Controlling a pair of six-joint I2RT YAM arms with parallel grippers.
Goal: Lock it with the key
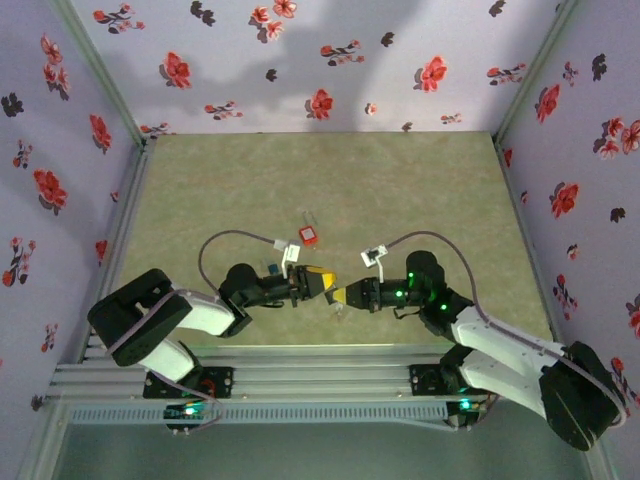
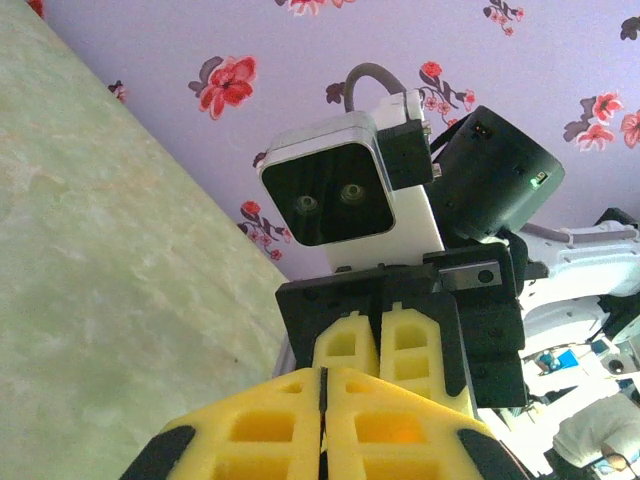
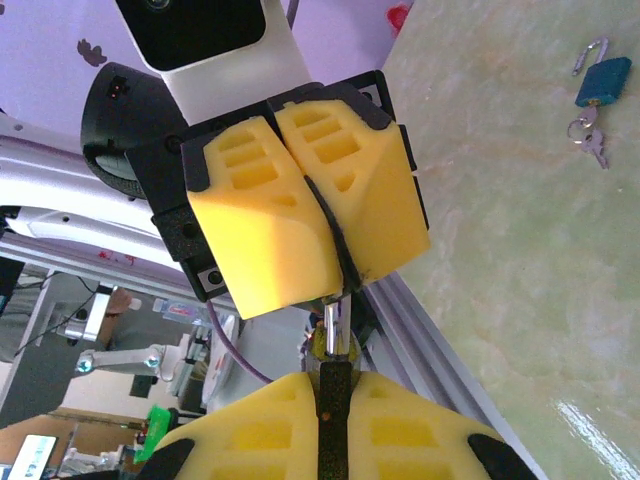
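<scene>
The key [image 3: 335, 395] has a black head pinched between the pads of my right gripper [image 3: 335, 380]. Its thin metal shaft [image 3: 334, 318] runs up into the closed fingertips of my left gripper [image 3: 340, 285]. In the top view the two grippers meet tip to tip, the left gripper [image 1: 327, 287] and the right gripper [image 1: 341, 294], just above the table's near edge. The left wrist view shows my left gripper [image 2: 324, 385] shut on a thin dark sliver, with the right fingers [image 2: 345, 345] straight ahead. A red padlock [image 1: 308, 235] lies on the table beyond the grippers, touched by neither.
A blue padlock [image 3: 603, 82] with small keys on a ring lies on the green mat [image 1: 400, 190], close to the left wrist. The metal rail [image 1: 320, 370] runs along the near edge. Flowered walls [image 1: 320, 60] close in the back and both sides.
</scene>
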